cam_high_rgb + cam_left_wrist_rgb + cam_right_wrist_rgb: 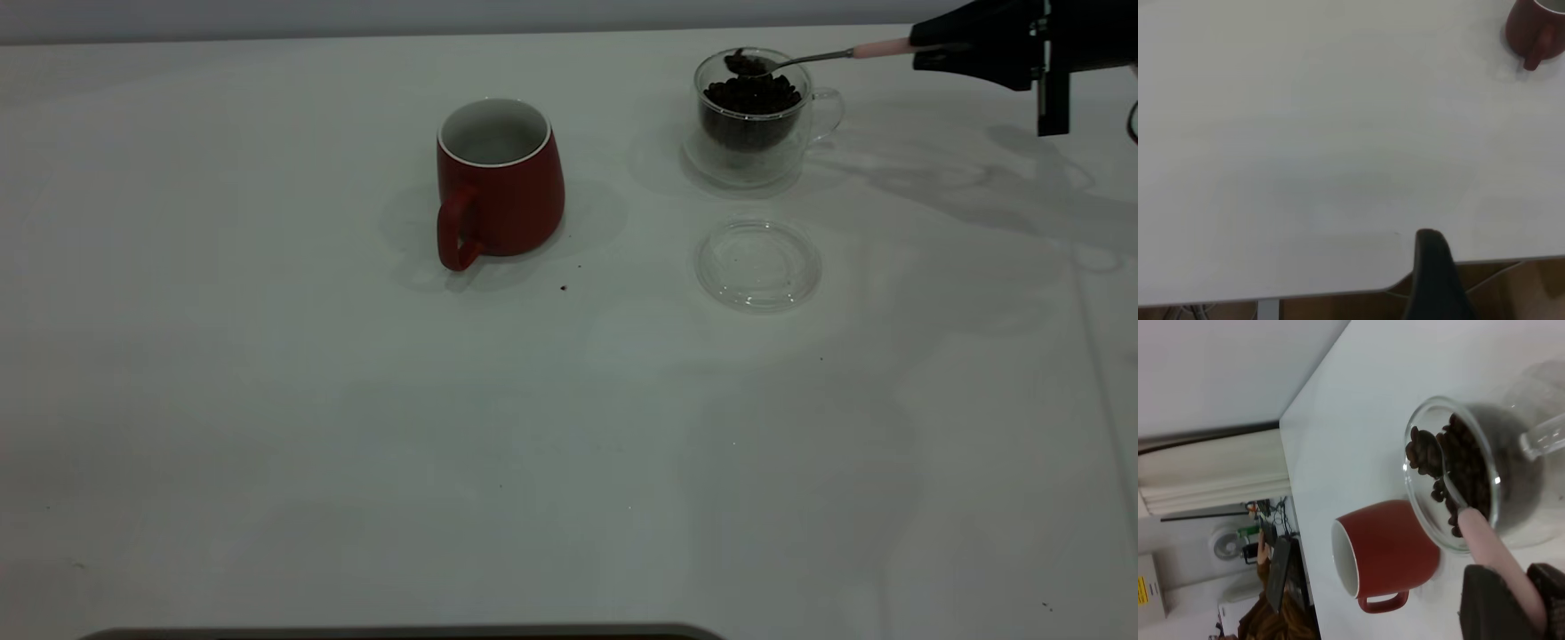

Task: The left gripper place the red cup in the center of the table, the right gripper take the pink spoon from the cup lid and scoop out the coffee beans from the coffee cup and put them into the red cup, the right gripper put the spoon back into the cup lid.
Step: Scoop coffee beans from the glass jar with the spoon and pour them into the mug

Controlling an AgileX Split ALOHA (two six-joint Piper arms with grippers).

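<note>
The red cup (500, 178) stands upright and empty near the middle of the table (267, 400), handle toward the front. To its right the clear coffee cup (754, 116) holds a pile of coffee beans (751, 93). My right gripper (929, 46) is shut on the pink spoon (876, 48) by its handle. The spoon's bowl (1426, 453) carries a few beans just above the coffee cup's (1458, 467) rim. The cup lid (757, 264) lies bare in front of the coffee cup. My left gripper (1435, 267) hangs over the table's edge, far from the red cup (1535, 30).
A few dark specks (563, 287) lie on the white top in front of the red cup. The table edge (1338, 290) runs close under the left wrist. Beyond the far table edge, a person (1275, 613) and room clutter show in the right wrist view.
</note>
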